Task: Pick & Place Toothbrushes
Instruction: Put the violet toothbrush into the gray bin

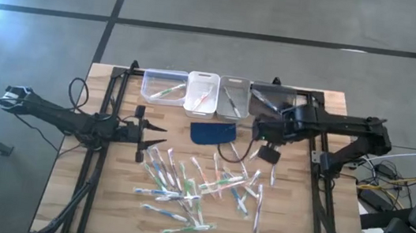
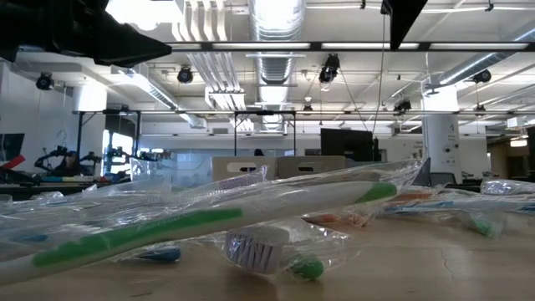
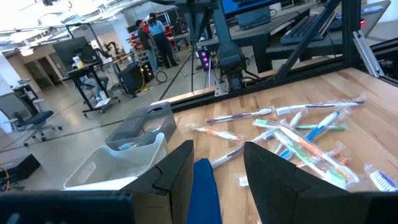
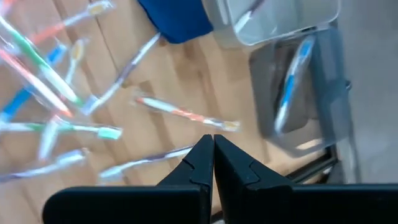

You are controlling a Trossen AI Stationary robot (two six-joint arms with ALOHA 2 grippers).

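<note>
Toothbrushes scattered — blue pad beside bins.

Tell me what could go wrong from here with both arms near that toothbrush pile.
1. The toothbrushes lie crossed and overlapping, so a grab may lift two at once or drag neighbours.
2. The right gripper is shut and empty above the table; lowered like that, it would push a brush rather than grasp it.
3. The blue pad sits between the pile and the bins, so a low carry could snag it.
</note>
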